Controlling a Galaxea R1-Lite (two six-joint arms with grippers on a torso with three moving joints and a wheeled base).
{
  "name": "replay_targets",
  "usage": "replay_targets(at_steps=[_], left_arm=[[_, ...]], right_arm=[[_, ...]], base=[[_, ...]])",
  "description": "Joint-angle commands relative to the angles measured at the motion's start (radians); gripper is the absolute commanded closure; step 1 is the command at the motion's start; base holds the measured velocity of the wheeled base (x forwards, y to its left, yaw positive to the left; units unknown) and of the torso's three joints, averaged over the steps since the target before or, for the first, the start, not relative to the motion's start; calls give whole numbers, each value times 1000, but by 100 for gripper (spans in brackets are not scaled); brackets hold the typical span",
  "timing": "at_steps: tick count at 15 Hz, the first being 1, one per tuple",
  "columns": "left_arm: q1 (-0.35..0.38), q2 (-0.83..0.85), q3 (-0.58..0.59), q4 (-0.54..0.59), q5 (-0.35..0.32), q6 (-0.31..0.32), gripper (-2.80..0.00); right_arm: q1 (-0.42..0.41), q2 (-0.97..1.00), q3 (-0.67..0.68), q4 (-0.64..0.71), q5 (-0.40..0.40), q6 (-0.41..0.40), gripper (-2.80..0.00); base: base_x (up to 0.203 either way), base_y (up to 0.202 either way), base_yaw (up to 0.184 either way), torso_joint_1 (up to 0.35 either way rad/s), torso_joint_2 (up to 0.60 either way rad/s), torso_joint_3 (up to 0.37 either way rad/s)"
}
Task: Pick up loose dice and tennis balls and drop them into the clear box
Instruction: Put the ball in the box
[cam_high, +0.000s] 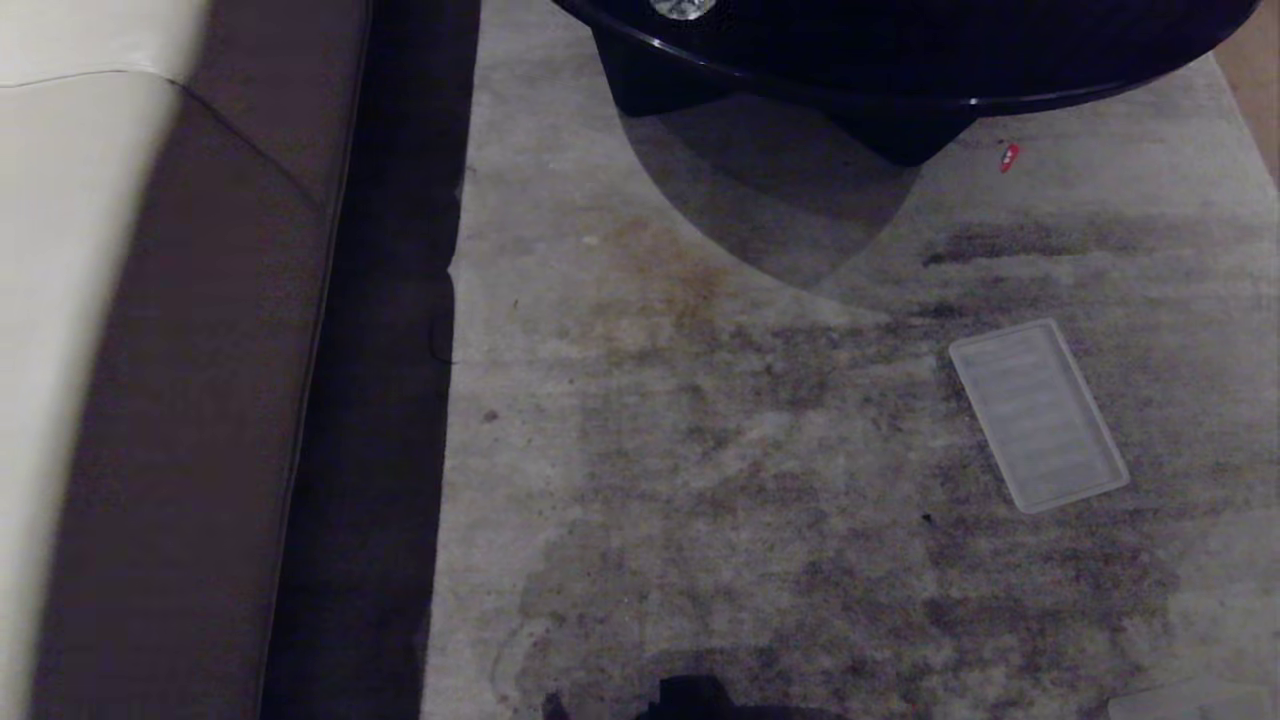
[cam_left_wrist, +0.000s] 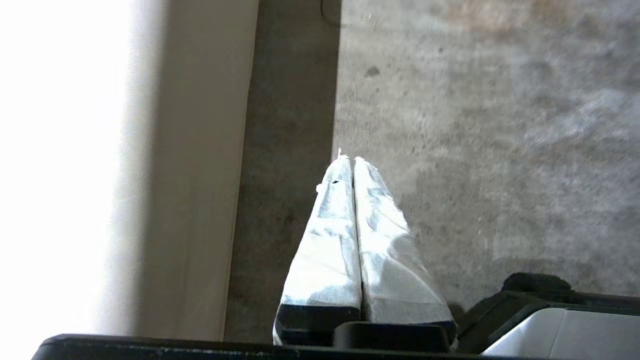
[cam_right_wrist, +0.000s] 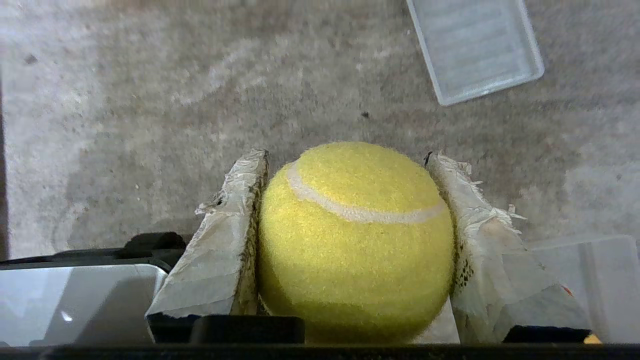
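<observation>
Carpet: a grey, worn and stained carpet covers most of the floor in the head view, and it lies under both grippers in the wrist views.
Sofa: a cream and brown sofa stands along the left side of the head view, with a dark strip of shadow between it and the carpet.
Table: a round black glossy table is at the far edge of the head view; its dark base stands on the carpet and its shadow falls in front of it.
Lid panel: a flat ribbed translucent white panel lies on the carpet to the right, turned at an angle, well apart from the table.
Clear box: part of a translucent container shows beside the right gripper in the right wrist view; what is inside it I cannot tell.
Right gripper: its two taped fingers press on both sides of a tennis ball, above the carpet.
Tennis ball: yellow-green and fuzzy with a white seam, held between the fingers of the right gripper.
Left gripper: its taped fingers are pressed together with nothing between them, above the carpet near the sofa edge.
Red item: a small red thing lies on the carpet near the table base; too small to tell what it is.
</observation>
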Motion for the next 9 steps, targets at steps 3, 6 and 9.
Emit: replay_targets(at_steps=[3,6,9], left_arm=[[0,2,2,0,1,0,0],[0,2,2,0,1,0,0],[0,2,2,0,1,0,0]], right_arm=[[0,2,0,1,0,0,0],[0,2,0,1,0,0,0],[0,2,0,1,0,0,0]], base=[[0,0,0,5,1,203],[0,0,0,4,0,195],[0,0,0,4,0,200]])
